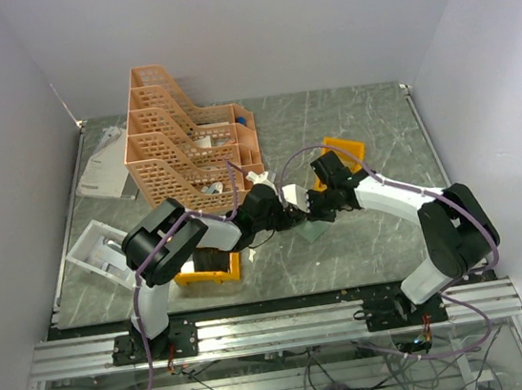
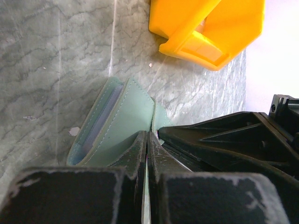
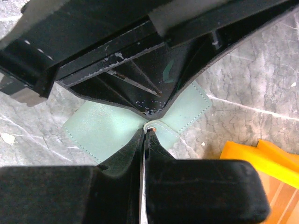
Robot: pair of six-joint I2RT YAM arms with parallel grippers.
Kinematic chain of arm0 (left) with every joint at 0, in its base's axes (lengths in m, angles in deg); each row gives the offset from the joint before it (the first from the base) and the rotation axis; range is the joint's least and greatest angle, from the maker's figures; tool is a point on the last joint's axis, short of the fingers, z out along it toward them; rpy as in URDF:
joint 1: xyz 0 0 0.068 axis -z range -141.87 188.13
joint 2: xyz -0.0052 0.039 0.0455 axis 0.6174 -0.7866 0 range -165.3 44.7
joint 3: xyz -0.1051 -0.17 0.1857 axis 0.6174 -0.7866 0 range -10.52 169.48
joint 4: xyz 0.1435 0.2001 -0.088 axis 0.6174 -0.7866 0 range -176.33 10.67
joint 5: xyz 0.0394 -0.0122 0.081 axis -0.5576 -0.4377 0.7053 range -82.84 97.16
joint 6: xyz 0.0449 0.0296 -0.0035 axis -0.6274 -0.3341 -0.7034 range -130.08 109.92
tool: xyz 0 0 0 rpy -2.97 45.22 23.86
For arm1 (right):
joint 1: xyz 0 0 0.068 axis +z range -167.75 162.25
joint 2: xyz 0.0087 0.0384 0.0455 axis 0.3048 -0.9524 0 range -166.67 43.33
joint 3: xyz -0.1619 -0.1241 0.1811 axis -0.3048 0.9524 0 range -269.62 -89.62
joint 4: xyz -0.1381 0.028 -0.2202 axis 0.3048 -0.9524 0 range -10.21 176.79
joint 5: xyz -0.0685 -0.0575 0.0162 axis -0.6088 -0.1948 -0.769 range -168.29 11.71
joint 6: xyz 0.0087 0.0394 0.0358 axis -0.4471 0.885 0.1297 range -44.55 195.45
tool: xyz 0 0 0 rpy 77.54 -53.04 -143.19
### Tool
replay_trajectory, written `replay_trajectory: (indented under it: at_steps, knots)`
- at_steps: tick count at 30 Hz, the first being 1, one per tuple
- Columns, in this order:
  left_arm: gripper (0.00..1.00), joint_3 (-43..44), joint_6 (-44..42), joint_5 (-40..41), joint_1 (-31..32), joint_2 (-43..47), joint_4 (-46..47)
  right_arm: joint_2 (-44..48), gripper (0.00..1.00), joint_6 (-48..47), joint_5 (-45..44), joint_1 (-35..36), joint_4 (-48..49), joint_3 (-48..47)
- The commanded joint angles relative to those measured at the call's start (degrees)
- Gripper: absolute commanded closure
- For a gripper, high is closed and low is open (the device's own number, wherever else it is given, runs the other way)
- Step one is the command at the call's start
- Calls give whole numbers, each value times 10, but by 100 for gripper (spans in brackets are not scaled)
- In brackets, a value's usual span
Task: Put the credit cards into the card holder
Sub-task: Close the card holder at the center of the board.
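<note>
**Near edge.** A yellow bin (image 1: 216,274) sits on the table (image 1: 374,247) close to the left arm's base. No loose credit cards can be made out in any view.

**Mid-table.** Both arms converge on the card holder (image 1: 312,231), which lies on the table between them, its flaps partly spread. The left jaws are closed and appear to pinch the edge of one flap. The right jaws are closed, their tips on the short strap (image 3: 184,109) that carries the snap. Layered edges show inside the fold in the left wrist view. Whether these are slots or a card already seated cannot be told.

**Far side.** A second yellow bin (image 1: 345,149) stands just beyond the right arm's wrist. A peach lattice rack (image 1: 181,138) stands well apart at the back.

**Assessment.** The step in hand looks to be opening the holder, strap against flap. The next move calls for parting the flaps wide enough to expose the slots. One arm must then keep the holder pinned while the other lets go and fetches a card.
</note>
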Motion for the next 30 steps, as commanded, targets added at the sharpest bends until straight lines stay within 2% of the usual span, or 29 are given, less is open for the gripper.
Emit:
replay_trajectory:
  at_steps: [1, 14, 22, 30]
  knots:
    - [93, -19, -1, -38, 3, -19, -9, -82, 100, 6, -13, 30, -78, 46]
    - [93, -56, 38, -67, -7, -47, 69, -111, 100, -14, -37, 46, -119, 26]
    - [93, -47, 42, -67, -11, -61, 53, -114, 100, -36, -80, 57, -138, 22]
    - [93, -66, 34, -25, -23, -24, -2, -143, 100, -53, -93, 59, -161, -22]
